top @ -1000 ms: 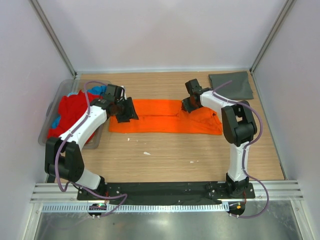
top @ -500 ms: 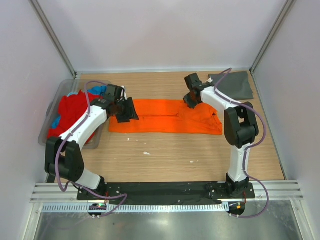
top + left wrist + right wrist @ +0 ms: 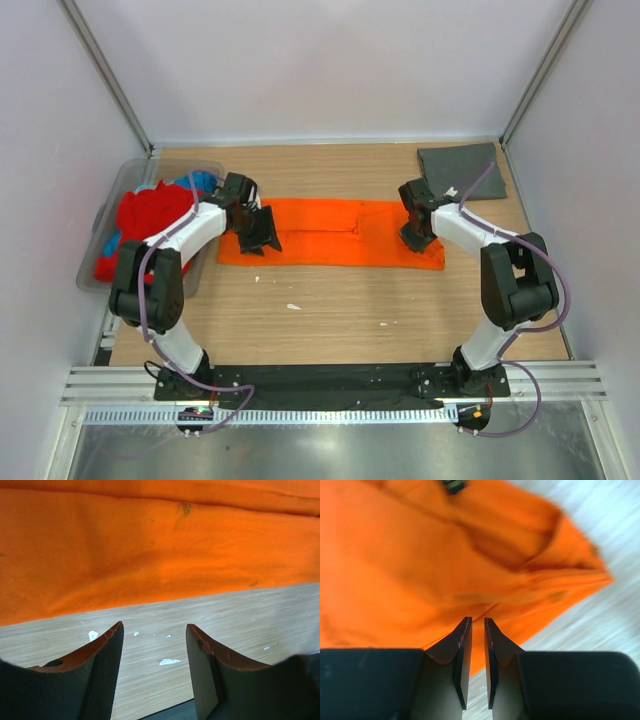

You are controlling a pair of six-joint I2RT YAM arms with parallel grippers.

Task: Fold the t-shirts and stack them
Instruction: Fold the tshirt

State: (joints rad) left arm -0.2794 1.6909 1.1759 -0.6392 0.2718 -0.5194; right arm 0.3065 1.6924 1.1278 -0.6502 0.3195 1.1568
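Observation:
The orange t-shirt (image 3: 330, 232) lies folded into a long strip across the middle of the table. My left gripper (image 3: 258, 232) is open and empty at the strip's left end. In the left wrist view (image 3: 154, 635) it hangs over bare wood just short of the orange cloth's (image 3: 150, 555) near edge. My right gripper (image 3: 418, 225) is over the strip's right end. In the right wrist view (image 3: 474, 622) its jaws are almost together with nothing between them, above the orange cloth (image 3: 410, 565). A dark grey t-shirt (image 3: 462, 170) lies folded at the back right.
A clear plastic tub (image 3: 100, 218) stands at the left table edge, holding a red shirt (image 3: 150, 215) and a blue shirt (image 3: 200, 182). Small white scraps (image 3: 293, 306) lie on the wood in front of the orange shirt. Walls close in on three sides.
My right gripper has moved right and nearer, from the orange shirt's far edge to its right end. The shirt's right part now lies flatter. My left gripper has moved down.

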